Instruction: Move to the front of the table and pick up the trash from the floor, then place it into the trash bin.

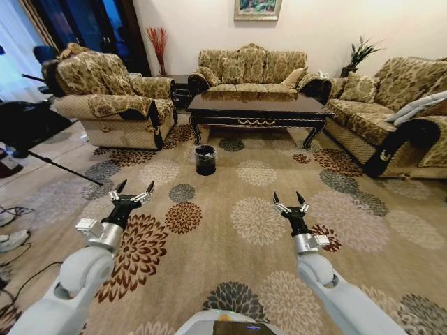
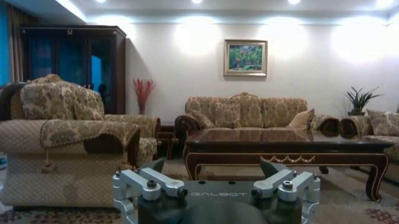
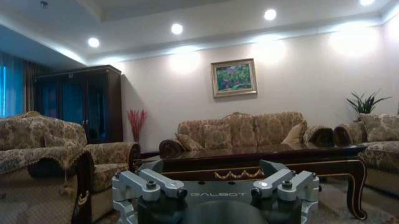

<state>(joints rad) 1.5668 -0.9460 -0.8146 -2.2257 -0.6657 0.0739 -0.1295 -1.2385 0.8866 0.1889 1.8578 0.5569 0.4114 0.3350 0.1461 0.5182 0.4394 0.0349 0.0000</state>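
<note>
2 open end effectors, left (image 1: 134, 187) and right (image 1: 288, 197); 1 trash bin (image 1: 205, 160).

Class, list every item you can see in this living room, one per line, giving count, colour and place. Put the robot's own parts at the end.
table: one, dark wood with gold trim, centre of room
trash bin: one, black, on carpet by table's left end
sofas: three, tan floral, around the table
carpet: one, beige with flower medallions
painting: one, green, on far wall
potted plant: one, green, far right corner
left gripper: one, open, over carpet
right gripper: one, open, over carpet
</note>
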